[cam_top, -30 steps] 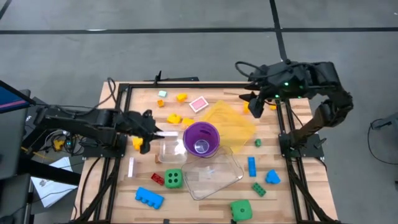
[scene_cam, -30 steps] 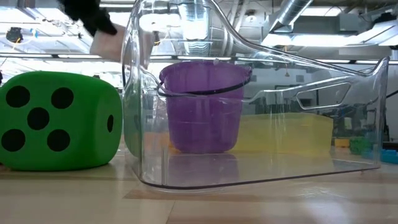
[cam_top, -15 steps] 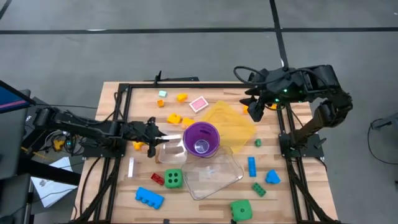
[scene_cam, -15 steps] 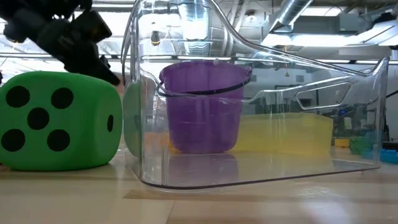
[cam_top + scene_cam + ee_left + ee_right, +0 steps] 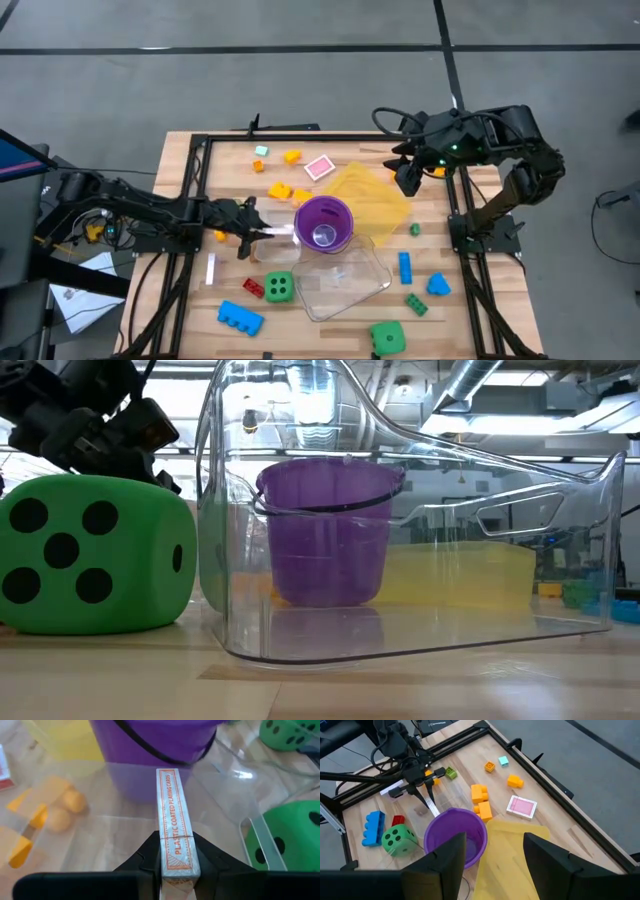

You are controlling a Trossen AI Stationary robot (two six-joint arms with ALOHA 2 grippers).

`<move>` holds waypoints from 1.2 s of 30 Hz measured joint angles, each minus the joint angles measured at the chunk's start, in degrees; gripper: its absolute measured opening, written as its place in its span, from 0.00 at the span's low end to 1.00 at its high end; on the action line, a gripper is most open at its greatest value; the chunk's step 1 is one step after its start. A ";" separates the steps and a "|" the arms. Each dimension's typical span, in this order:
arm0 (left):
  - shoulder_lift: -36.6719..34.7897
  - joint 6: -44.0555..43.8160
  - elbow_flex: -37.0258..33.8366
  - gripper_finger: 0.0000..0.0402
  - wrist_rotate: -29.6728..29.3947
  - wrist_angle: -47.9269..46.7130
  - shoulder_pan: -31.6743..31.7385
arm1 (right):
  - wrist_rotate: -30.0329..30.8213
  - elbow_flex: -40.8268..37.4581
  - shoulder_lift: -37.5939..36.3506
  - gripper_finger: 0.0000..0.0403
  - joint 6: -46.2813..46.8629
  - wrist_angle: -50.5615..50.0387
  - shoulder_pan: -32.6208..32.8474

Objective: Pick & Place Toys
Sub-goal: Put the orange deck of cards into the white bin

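Card box (image 5: 173,822) clamped between left gripper (image 5: 176,861) fingers.

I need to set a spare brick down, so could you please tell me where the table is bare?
Bare wood shows along the near edge between the big blue brick and the near green die, and in the far left corner beside the teal bit. The middle is crowded around the purple cup, clear tub and yellow tray.

table (image 5: 470,300): bare wood | tub (image 5: 420,540): clear glossy plastic | cup (image 5: 325,530): purple plastic
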 joint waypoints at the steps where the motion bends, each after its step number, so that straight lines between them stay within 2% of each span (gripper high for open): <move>1: 0.31 0.50 -0.02 0.15 0.32 0.31 0.00 | 0.00 0.00 -0.01 0.47 0.01 0.00 0.00; 15: 6.60 1.20 -0.02 0.15 1.80 6.88 -1.80 | 1.05 0.00 -0.02 0.47 0.40 0.02 -0.09; 27: 10.50 1.31 -0.02 0.15 -3.18 8.08 -2.62 | 1.05 0.00 -0.02 0.47 0.40 0.02 -0.09; 36: 10.63 1.29 -0.02 0.17 -3.32 8.01 -2.62 | 1.07 0.00 -0.02 0.47 0.34 0.04 -0.09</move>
